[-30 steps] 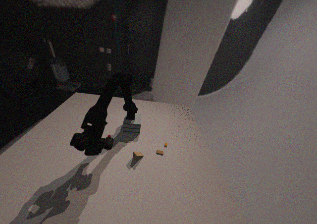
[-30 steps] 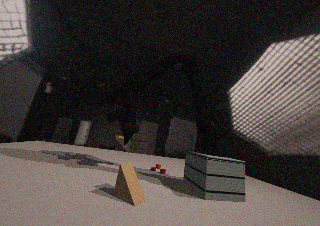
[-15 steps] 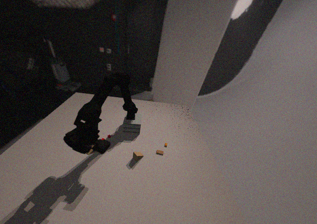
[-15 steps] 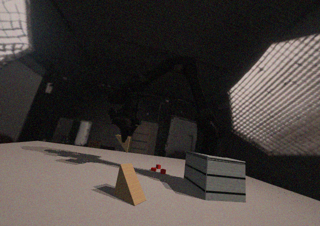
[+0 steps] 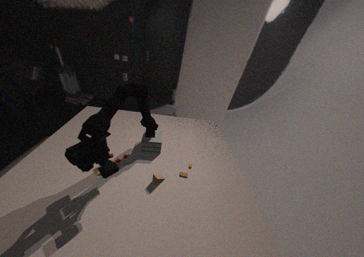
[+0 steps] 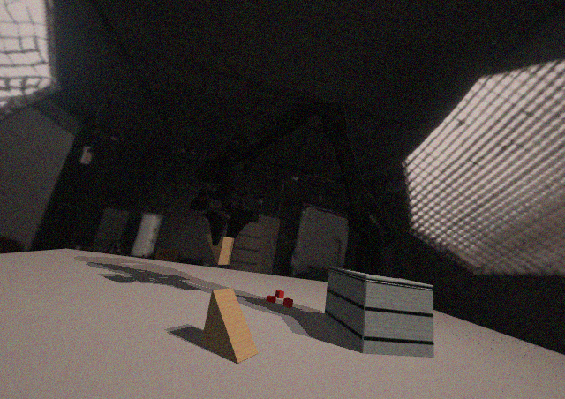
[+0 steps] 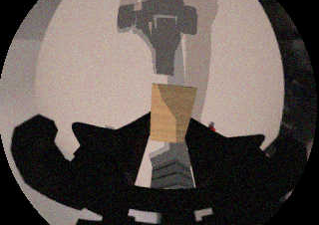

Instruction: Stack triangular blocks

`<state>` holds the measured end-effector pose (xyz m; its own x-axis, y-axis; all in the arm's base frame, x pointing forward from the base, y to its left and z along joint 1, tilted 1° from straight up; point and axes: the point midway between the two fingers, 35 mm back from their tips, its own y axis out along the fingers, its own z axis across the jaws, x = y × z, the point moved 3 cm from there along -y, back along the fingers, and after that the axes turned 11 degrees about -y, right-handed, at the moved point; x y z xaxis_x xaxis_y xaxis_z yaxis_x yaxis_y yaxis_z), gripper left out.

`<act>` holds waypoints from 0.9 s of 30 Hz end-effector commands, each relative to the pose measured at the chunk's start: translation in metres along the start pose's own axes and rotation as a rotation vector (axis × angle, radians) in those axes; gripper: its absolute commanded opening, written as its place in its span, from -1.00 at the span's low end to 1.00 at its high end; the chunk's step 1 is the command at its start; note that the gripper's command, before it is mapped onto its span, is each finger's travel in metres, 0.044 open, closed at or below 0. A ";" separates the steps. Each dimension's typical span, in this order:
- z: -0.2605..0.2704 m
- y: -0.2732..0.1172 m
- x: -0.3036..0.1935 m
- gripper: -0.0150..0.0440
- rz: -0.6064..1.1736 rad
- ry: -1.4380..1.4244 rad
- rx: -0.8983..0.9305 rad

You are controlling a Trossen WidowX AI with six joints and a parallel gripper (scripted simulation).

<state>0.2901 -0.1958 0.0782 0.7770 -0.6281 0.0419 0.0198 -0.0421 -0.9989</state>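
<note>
We see two pale wooden triangular blocks, one held up off the table in the gripper, the raised block (image 5: 96, 171) (image 6: 224, 251) (image 7: 171, 112), and the other, the standing block (image 5: 158, 178) (image 6: 230, 326), resting on the table well apart from it, its sloped face uncovered.

Both triangular blocks (image 5: 158, 178) (image 6: 228, 325) (image 7: 171, 112) look like pale, matt, fine-grained wood.

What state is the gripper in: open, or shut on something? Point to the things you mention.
Shut on a triangular block (image 6: 225, 251) (image 7: 171, 116): the wrist view shows wood between its dark fingers.
</note>
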 end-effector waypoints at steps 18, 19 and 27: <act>0.069 -0.016 -0.031 -0.49 0.005 -0.045 0.005; 0.073 -0.017 -0.033 -0.49 0.005 -0.044 0.006; 0.106 -0.024 -0.055 -0.49 0.006 -0.034 0.011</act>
<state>0.3141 -0.0901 0.0941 0.8013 -0.5976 0.0296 0.0163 -0.0276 -0.9995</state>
